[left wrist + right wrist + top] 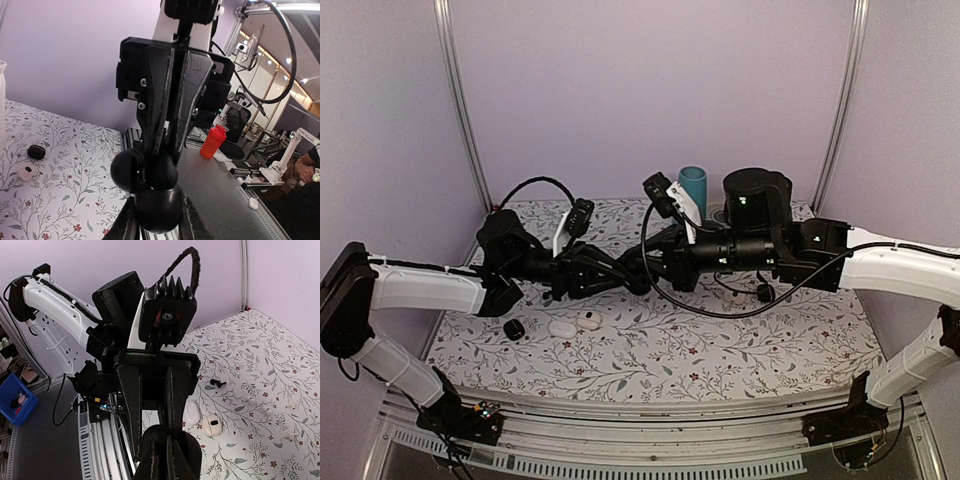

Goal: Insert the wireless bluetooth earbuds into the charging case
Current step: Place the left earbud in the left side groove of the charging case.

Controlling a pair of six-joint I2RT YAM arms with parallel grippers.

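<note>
My left gripper (pixel 628 278) (pixel 159 222) is shut on the black charging case (pixel 159 205) and holds it above the table's middle, lid (pixel 125 170) swung open to one side. My right gripper (pixel 652 266) (pixel 167 440) comes at it from the opposite side. It is shut, and its fingertips (pixel 167 150) reach into the case's mouth. A glossy black rounded earbud (pixel 164 172) sits right under those tips, at the case opening. Seen from the right wrist, the case (pixel 194 452) wraps around my own fingertips. Another small black earbud-like piece lies on the table.
On the flowered table (pixel 720 350) near the front left lie a small black rounded piece (pixel 514 329) (pixel 216 383), a closed white case (pixel 562 327) (pixel 191 412) and a white case (pixel 589 320) (pixel 212 425) with a black mark. A teal cylinder (pixel 692 187) stands at the back. Black cable loops (pixel 760 295) lie under the right arm.
</note>
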